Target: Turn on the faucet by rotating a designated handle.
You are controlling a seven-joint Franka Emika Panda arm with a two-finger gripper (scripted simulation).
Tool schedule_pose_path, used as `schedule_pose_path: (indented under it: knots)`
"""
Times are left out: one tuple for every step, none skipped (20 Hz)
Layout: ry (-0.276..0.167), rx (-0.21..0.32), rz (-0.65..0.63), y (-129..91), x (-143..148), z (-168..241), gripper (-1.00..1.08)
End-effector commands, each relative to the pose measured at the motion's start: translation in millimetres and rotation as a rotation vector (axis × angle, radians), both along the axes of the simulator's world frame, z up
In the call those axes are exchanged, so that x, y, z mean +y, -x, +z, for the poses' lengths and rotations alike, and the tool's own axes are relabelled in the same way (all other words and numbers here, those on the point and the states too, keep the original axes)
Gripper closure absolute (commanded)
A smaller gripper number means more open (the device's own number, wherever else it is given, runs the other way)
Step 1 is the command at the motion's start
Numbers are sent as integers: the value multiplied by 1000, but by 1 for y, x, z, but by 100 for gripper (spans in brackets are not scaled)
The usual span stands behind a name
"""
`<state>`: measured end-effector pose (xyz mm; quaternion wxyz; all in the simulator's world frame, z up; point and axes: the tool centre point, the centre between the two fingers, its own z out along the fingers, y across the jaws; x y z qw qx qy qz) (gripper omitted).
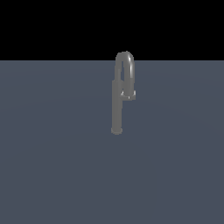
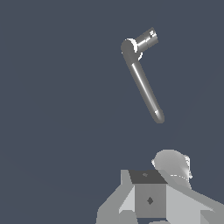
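Grey faucet [image 1: 117, 105] upright on blue-grey surface [image 1: 52, 166], centre of frame, handle [image 1: 128, 94] sticking out sideways from the upright post; tool unseen in exterior view, its state undeterminable.

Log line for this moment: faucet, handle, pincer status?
faucet: upright on floor | handle: on side of upright post, untouched | pincer: fingertips not visible, nothing near the faucet in the exterior view

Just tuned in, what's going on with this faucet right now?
Nothing is touching the faucet yet. It stands alone on the flat grey floor, its handle sticking out from the side of the post. The arm is absent from the exterior view; the wrist view looks at the faucet from a distance, with only robot parts at its edge. The gripper's fingers are not visible.
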<state>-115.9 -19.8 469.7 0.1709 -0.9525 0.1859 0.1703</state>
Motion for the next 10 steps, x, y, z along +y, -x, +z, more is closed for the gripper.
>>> schedule_pose_path:
  knots:
    - [-39,41,-36,-13,-3,-7,108]
    - [-54,57,-50,-18,-5,-10,108]
    - [-70,73,-65,-23,-6,-13,108]
    - [-86,90,-79,-29,-8,-16,108]
    - [-101,107,-94,-34,-9,-20,108]
    - [-117,123,-108,-38,-11,-23,108]
    - [-134,140,-123,-43,-12,-27,108]
    - [-150,157,-138,-48,-14,-31,108]
    - [-166,174,-153,-53,-16,-35,108]
    - [-183,192,-168,-58,-17,-39,108]
